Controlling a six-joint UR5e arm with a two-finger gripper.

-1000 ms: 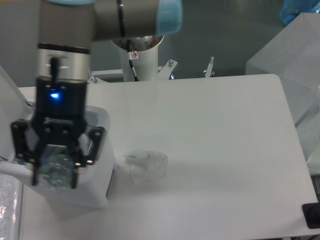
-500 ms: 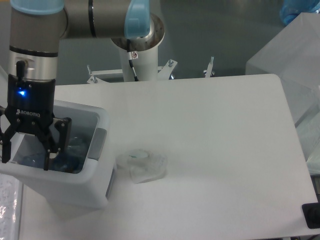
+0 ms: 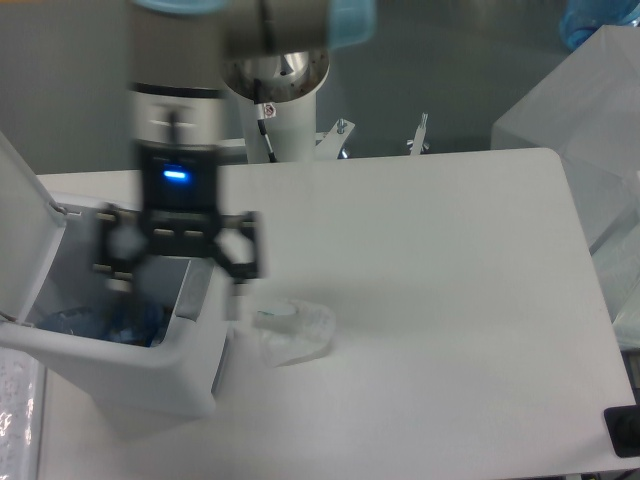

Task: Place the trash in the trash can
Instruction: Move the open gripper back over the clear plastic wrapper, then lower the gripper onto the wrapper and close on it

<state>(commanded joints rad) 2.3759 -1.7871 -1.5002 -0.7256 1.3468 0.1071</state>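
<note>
I see my gripper (image 3: pixel 178 290) blurred above the right rim of the trash can (image 3: pixel 130 365), fingers spread wide and holding nothing. The bottle (image 3: pixel 95 322) lies inside the bin, its lid (image 3: pixel 25 215) flipped up on the left. The crumpled wrapper (image 3: pixel 293 330) sits on the table (image 3: pixel 430 300), just beside the bin.

The picture is evenly lit from above, a little cool in colour. The white table (image 3: pixel 430 260) is bright but not glaring. The gripper (image 3: pixel 178 275) is strongly smeared by motion blur, so its fingers cannot be read; a blue lamp glows on its body. Soft, weak shadows lie under the wrapper (image 3: pixel 292 331) and trash can (image 3: pixel 130 375), toward 6 o'clock. The background at 12 o'clock is dim.
</note>
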